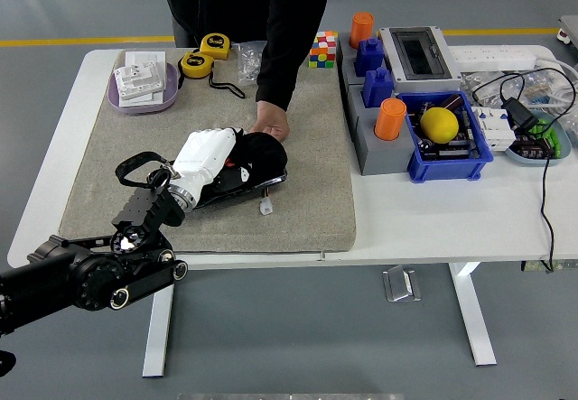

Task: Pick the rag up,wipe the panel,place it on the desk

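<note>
A black rag [265,153] lies bunched on a dark flat panel [246,189] in the middle of the beige mat [307,210]. My left hand [209,153], white with a black arm behind it, comes in from the lower left and rests on the rag's left side, its fingers curled into the cloth. A person's hand [272,128] is closed in a fist at the rag's far edge, touching it. The rag and my hand hide most of the panel. My right hand is out of view.
A purple tray [170,98] with white cards and two yellow tape measures [197,63] sit at the back left. A colour cube [324,49], grey and blue boxes with orange cylinders [391,118], a blue bin [479,156] with a yellow ball, and cables [545,183] fill the right.
</note>
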Controlling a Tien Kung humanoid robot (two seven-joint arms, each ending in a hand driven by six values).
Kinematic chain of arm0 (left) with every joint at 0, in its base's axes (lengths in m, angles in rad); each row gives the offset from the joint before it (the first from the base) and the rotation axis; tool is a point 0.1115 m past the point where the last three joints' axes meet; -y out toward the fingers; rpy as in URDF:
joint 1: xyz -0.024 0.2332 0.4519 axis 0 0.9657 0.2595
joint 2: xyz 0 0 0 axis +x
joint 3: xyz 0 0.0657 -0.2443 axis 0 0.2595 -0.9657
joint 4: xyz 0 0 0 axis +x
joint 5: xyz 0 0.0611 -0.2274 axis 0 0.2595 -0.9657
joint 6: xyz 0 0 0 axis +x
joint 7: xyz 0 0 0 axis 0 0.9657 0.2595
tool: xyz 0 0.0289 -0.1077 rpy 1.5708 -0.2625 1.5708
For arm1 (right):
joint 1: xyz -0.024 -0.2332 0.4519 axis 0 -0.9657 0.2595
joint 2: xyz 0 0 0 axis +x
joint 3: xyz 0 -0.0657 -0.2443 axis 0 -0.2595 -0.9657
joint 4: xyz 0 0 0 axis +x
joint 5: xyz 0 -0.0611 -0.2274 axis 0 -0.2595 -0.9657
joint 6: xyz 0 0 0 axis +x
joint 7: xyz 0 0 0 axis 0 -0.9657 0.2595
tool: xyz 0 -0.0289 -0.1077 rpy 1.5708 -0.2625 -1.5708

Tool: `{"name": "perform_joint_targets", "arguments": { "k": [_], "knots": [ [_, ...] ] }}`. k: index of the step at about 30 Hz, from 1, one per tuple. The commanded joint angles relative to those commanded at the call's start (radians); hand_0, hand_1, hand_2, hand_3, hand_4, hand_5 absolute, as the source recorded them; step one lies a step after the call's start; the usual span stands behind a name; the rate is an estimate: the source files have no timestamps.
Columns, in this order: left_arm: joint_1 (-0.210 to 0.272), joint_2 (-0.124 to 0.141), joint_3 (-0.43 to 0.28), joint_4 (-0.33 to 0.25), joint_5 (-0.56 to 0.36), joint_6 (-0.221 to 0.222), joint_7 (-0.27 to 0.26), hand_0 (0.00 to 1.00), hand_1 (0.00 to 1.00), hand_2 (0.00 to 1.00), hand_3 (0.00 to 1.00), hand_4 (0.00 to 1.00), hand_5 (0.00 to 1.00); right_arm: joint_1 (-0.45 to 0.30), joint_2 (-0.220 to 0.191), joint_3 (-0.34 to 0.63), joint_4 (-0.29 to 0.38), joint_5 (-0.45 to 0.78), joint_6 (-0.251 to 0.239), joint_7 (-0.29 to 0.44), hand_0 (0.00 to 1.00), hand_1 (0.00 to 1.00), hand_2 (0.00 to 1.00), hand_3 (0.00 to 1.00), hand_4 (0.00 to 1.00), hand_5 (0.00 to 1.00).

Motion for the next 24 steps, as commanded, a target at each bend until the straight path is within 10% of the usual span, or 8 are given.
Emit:
{"name": "perform_joint_targets", "arguments": {
  "k": [24],
  "knots": [
    [0.065,0.127,-0.050,-0.048,0.054,0.000,-0.005,0.186,0.126,0.489,0.465,0.282,0.002,-0.030,0.017,0.048,-0.006,-0.013,-0.005,0.006,0.753,0.566,0.698,0.592,0.997,0.542]
  ]
}}
